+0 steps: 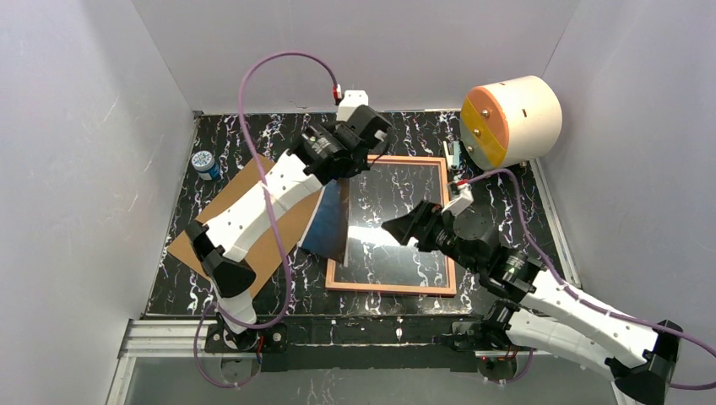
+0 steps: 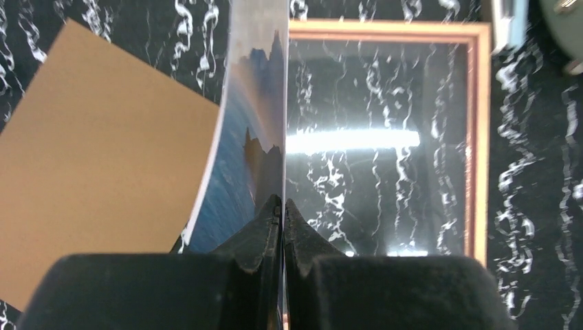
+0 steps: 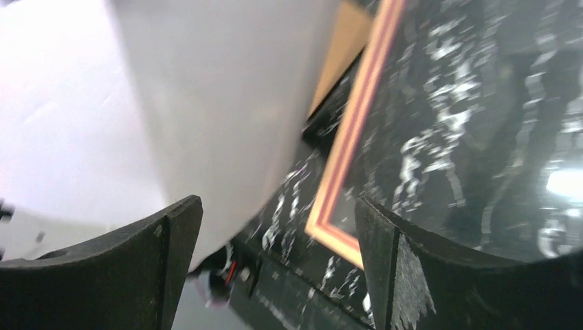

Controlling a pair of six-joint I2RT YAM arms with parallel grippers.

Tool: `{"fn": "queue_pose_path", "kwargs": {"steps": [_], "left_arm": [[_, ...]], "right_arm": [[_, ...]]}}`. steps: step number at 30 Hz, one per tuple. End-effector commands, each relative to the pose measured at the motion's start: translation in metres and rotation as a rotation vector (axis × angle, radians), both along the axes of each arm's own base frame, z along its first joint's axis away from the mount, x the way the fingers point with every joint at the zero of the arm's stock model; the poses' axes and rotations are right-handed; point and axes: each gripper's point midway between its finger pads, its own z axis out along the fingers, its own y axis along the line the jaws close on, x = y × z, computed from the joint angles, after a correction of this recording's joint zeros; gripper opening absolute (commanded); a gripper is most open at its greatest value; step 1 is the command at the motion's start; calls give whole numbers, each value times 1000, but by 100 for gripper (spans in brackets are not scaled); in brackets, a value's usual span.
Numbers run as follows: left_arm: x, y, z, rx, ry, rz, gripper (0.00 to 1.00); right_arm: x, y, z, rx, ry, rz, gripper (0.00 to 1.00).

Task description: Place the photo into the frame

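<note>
The frame point(image 1: 393, 289) lies flat at the table's centre, its thin wood-brown rim around glass that reflects light. It also shows in the left wrist view point(image 2: 479, 137) and the right wrist view point(image 3: 350, 137). My left gripper point(image 1: 348, 173) point(image 2: 282, 203) is shut on the far edge of the photo point(image 1: 328, 226). The photo stands nearly on edge along the frame's left side, its blue sea side point(image 2: 247, 137) facing left. My right gripper point(image 1: 397, 228) point(image 3: 278, 213) is open and empty, hovering over the frame's middle, pointing left toward the photo.
The brown backing board point(image 1: 245, 219) point(image 2: 103, 137) lies left of the frame, under my left arm. A small blue-capped jar point(image 1: 204, 164) stands at the far left. A large cream and orange cylinder point(image 1: 511, 122) sits at the back right. White walls enclose the table.
</note>
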Motion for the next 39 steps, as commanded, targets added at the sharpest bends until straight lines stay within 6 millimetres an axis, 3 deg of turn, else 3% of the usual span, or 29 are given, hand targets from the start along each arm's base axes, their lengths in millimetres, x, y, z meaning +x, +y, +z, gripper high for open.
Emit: {"fn": "queue_pose_path", "kwargs": {"steps": [1, 6, 11, 15, 19, 22, 26, 29, 34, 39], "left_arm": [[-9, 34, 66, -7, -111, 23, 0], [-21, 5, 96, -178, -116, -119, 0], [-42, -37, 137, -402, -149, -362, 0], [-57, -48, 167, -512, -202, -474, 0], [-64, -53, 174, -561, -203, -505, 0], [-50, -49, 149, -558, -148, -375, 0], [-10, -31, 64, -523, 69, -231, 0], [8, -23, 19, -618, 184, -223, 0], [20, -10, -34, -684, 332, -220, 0], [27, 0, -71, -728, 386, -199, 0]], "right_arm": [[42, -67, -6, -269, -3, -367, 89], [65, -98, -8, -502, 64, -492, 89], [91, -117, -43, -616, 209, -438, 89], [102, -150, -66, -590, 299, -490, 88], [107, -189, -85, -568, 382, -559, 88], [103, -215, -103, -582, 452, -612, 87], [95, -234, -121, -588, 506, -658, 87], [90, -236, -127, -577, 523, -666, 86], [83, -236, -134, -569, 542, -670, 86], [82, -235, -139, -566, 554, -666, 86]]}}
